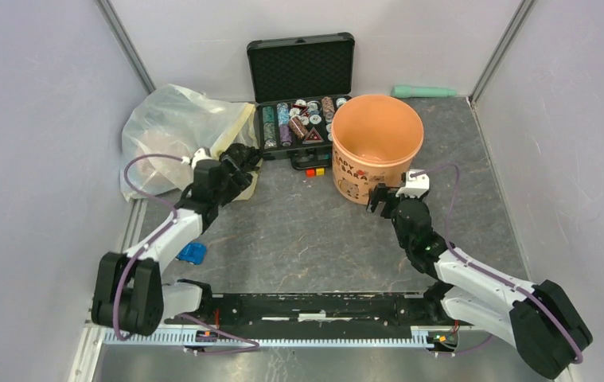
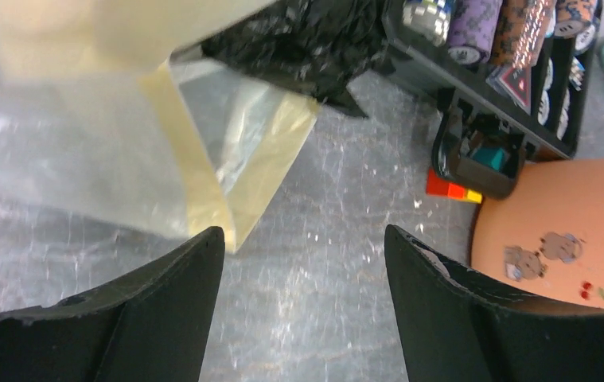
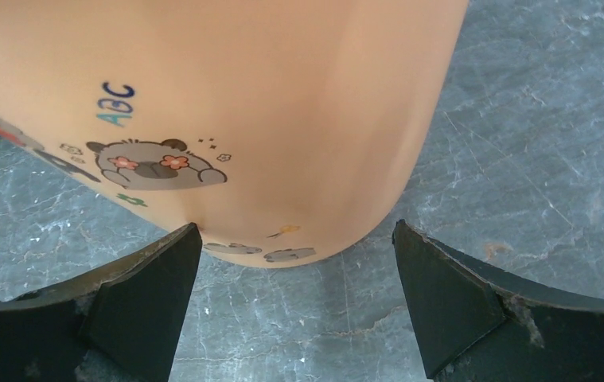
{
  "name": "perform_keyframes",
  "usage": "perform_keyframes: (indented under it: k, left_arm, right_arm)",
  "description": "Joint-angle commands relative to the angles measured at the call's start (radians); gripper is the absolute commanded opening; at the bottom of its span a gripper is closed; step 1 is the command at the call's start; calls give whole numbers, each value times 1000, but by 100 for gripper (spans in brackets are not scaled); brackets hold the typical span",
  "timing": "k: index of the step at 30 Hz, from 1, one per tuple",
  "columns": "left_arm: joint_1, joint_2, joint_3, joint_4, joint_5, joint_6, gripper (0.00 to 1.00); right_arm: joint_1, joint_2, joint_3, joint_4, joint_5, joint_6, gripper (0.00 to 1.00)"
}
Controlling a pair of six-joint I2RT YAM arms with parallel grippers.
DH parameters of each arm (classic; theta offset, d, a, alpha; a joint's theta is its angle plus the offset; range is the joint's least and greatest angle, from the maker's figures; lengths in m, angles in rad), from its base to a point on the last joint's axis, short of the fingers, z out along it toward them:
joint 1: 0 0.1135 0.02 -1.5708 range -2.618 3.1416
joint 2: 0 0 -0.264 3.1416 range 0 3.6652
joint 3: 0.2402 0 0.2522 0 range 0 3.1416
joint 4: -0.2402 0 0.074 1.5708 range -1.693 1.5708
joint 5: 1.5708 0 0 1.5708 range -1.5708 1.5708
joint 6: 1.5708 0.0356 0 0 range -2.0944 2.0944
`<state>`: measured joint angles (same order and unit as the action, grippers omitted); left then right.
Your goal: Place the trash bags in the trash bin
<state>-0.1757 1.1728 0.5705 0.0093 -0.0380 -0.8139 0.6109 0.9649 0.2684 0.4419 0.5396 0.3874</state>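
Dark grey worktop [image 1: 298,231] fills the floor of the top view. Upper left, the big clear bag [image 1: 163,131] slumps in the corner. Right of centre stands the orange bucket [image 1: 362,171], upright, mouth open. Behind it, top centre, the open chip case [image 1: 301,68]. The black trash bag [image 2: 298,36] lies crumpled on the worktop between clear bag and case, outside the bucket. Left fingers [image 2: 163,310] spread wide, holding nothing, near it. Right fingers [image 3: 139,302] spread wide in front of the bucket.

Even light, glints on trash bags [image 2: 298,40], close-ups seemingly blurred
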Motion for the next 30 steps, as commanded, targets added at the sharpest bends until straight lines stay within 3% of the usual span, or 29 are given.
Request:
perform_keyframes:
  k: [1, 10, 16, 20, 24, 26, 28, 30]
  left_arm:
    - [-33, 104, 135, 69, -184, 136, 80]
    - [-49, 282, 241, 100, -226, 227, 70]
    - [-98, 383, 310, 116, -220, 303, 79]
    - [-99, 469, 374, 96, -246, 316, 77]
    - [-99, 566, 454, 58, -267, 326, 60]
    - [-99, 609, 498, 26, -259, 338, 38]
    - [-99, 624, 551, -69, -278, 347, 4]
    - [-106, 571, 533, -111, -332, 327, 2]
  right_arm:
    - [-22, -42, 57, -23, -74, -66, 98]
    - [-22, -351, -3, -233, -128, -122, 98]
    - [-22, -501, -28, -326, -180, -152, 98]
    - [-22, -565, -31, -381, -199, -163, 98]
    - [-21, -625, -39, -415, -226, -168, 98]
    - [-22, -646, -42, -436, -234, -171, 98]
    - [-22, -659, -36, -464, -236, -173, 98]
    - [-22, -667, -28, -499, -237, -175, 98]
